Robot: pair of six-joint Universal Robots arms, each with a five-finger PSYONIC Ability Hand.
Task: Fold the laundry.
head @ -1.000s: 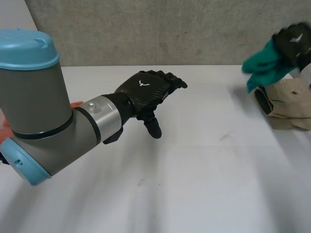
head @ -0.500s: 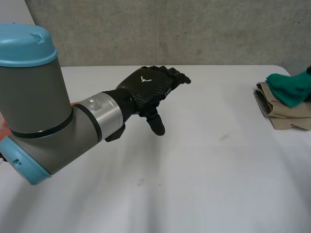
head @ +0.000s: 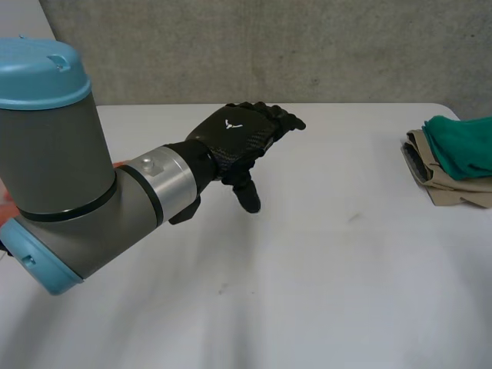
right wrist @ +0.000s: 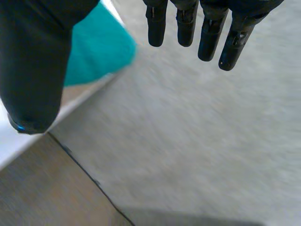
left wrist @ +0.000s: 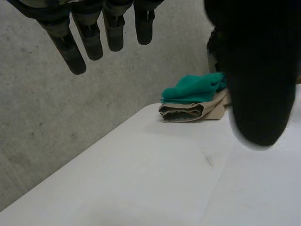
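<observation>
A folded green cloth point(head: 463, 144) lies on top of a folded beige cloth point(head: 453, 187) at the table's far right edge. My left hand point(head: 238, 138) hovers over the middle-left of the white table point(head: 307, 269), open and empty, far from the pile. In the left wrist view its straight fingers point(left wrist: 89, 35) and thumb point(left wrist: 256, 75) frame the green cloth point(left wrist: 195, 88) and the beige cloth point(left wrist: 193, 110) well beyond them. My right hand point(right wrist: 33, 61) is open with straight fingers point(right wrist: 188, 23). It holds nothing, and the green cloth point(right wrist: 96, 49) sits just past its thumb.
A concrete wall point(head: 269, 46) runs behind the table. The pile sits close to the table's right edge, with grey floor point(right wrist: 188, 141) beyond it. An orange thing point(head: 6, 204) peeks out behind my left arm point(head: 69, 169).
My right hand set the green cloth down on the beige pile, opened, and drew out of the head view. My left hand barely moved.
</observation>
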